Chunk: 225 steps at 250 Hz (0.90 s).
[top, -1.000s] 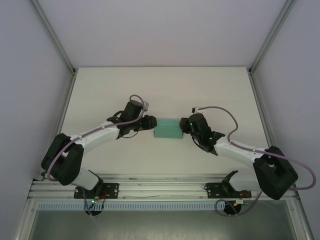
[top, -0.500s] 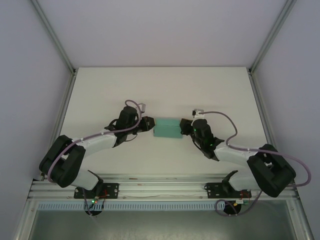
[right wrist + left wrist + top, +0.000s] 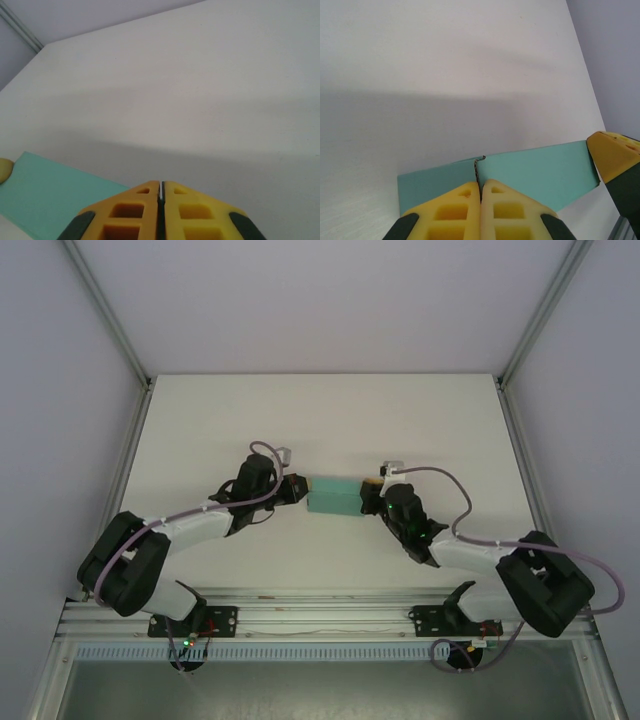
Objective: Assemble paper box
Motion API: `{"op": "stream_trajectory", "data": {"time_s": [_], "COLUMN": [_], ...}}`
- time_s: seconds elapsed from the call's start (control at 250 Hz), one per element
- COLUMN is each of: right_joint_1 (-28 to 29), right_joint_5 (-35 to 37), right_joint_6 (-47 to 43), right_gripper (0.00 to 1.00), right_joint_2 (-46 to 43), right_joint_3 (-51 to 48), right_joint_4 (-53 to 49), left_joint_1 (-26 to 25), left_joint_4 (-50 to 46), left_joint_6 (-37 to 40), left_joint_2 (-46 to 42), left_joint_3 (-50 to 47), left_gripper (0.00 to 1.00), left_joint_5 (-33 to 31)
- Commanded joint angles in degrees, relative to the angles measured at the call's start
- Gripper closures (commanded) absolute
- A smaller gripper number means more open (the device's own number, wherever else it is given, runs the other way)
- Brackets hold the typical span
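— Where is the paper box [image 3: 335,497]?

— Near the middle of the white desk [image 3: 330,420], lying flat. Its long side runs left to right between the two arms. From above it reads as a small teal-green rectangular box.

— And the left gripper [image 3: 299,490]?

— At the box's left end. In the left wrist view its yellow fingers [image 3: 455,212] are pressed together with no gap between them. The tips sit right at the near edge of the teal card, just below a seam [image 3: 478,167] where two panels meet. They seem to touch the card; I cannot tell how firmly.

— The right gripper [image 3: 371,492]?

— At the box's right end, facing the left one. In its own wrist view both yellow halves are pushed together, with only a hairline between them and nothing pinched. The teal card lies low and to the left of the tips, running in under them.

— Any print on the box?

— The faces in view are plain teal card.
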Motion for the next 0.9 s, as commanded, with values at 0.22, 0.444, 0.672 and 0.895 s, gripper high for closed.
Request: {"op": "stream_trajectory", "data": {"time_s": [0.22,0.444,0.672,0.895], "right_joint_1": [2.08,1.48,-0.83,-2.37], "right_joint_5": [-0.42,0.59,-0.02,-16.37], "right_joint_6": [1.90,2.74,-0.13,-25.84], "right_gripper": [0.79,0.60,0.49,0.00], "right_joint_2": [-4.17,-6.60,-6.59,-6.21], "right_joint_3": [9.40,15.35,20.05,25.50], "right_joint_4": [-30.13,-35.23,-39.77,-45.60], "left_joint_1": [-2.36,-2.26,-2.16,-0.22], "left_joint_4": [-22.30,-30.95,-34.70,-38.69], "left_joint_6": [5.14,7.20,9.46,10.24], "left_joint_2": [-0.18,-2.90,-6.11,-11.77], "left_joint_3": [8.00,15.44,20.12,21.26], "left_gripper": [0.56,0.27,0.00,0.00], "left_joint_5": [-6.47,-13.11,-15.55,-25.17]}}
